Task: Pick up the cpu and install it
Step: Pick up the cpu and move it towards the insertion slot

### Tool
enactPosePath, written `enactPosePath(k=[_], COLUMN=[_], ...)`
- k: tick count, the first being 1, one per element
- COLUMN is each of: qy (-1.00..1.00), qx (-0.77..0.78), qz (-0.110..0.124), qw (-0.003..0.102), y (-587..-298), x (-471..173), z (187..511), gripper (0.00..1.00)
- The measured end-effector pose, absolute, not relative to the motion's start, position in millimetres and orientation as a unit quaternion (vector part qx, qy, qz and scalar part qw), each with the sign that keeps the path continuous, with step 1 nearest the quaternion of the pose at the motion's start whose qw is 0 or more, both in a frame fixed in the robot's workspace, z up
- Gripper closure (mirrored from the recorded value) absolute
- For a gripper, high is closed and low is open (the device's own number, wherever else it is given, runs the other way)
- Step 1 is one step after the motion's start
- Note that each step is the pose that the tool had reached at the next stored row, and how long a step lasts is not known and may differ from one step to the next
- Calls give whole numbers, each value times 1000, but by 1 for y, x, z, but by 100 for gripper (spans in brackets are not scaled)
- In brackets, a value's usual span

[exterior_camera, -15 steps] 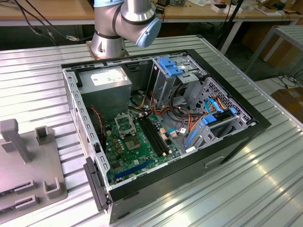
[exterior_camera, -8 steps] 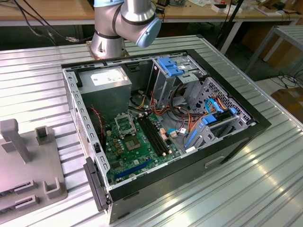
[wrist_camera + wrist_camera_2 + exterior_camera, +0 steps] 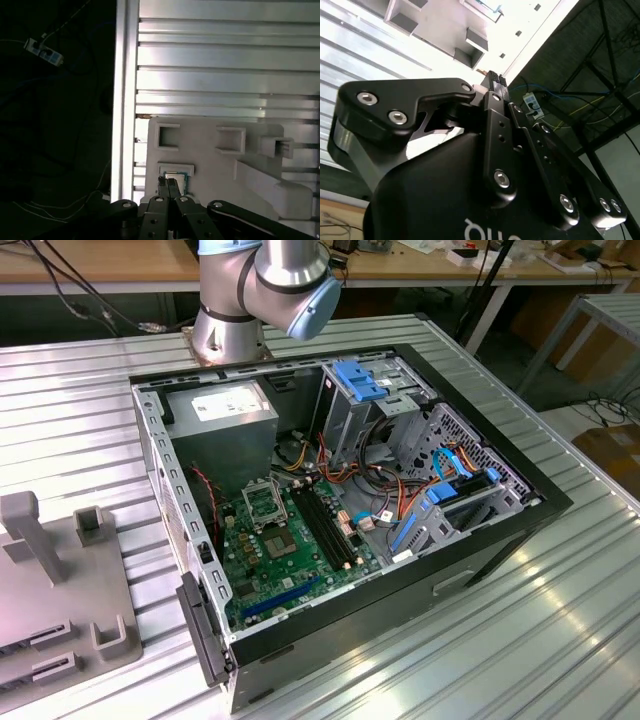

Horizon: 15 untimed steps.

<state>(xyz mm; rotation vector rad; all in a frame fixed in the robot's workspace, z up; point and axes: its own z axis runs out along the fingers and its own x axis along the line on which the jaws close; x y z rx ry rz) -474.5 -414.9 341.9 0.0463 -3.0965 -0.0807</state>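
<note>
The motherboard [image 3: 282, 558] is green, the drive bracket [image 3: 358, 380] blue, the ribbed table [image 3: 560, 620] silver, the end effector [image 3: 169, 184] black.

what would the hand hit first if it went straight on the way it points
Most likely the cpu, lying in a pocket of the grey fixture: in the first wrist view the hand's shut tips point at its edge. The gap between them is unclear.

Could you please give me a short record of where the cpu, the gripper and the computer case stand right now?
cpu: lying flat in a pocket of the grey fixture, first wrist view
gripper: fingers shut, holding nothing, tips overlapping the cpu's edge in the picture
computer case: open, on the ribbed metal table, exterior view
install: not yet done
</note>
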Motion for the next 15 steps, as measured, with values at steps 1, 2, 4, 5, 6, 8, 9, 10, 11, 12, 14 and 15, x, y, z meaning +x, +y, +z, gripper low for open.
enactPosePath(k=[1,2,4,5,6,8,9,10,11,12,14,15], qy=[-999,-999,-999,-999,-999,-999,-999,-999,-999,-999,-999,-999], qx=[15,15,15,15,15,15,15,15,15,15,15,15], qz=[-26,-26,-26,-26,-26,-26,-26,-26,-26,-26,-26,-26], qw=[21,21,20,19,18,17,17,17,17,17,17,17], y=[-415,-415,-416,-416,-417,-418,-419,-419,-420,-420,-423,-427], x=[-474,-475,-475,-475,-475,-475,-475,-475,-475,-475,-475,-476], z=[341,339,338,337,336,334,333,332,331,330,326,323], gripper=[89,89,83,83,83,82,76,69,69,69,68,62])
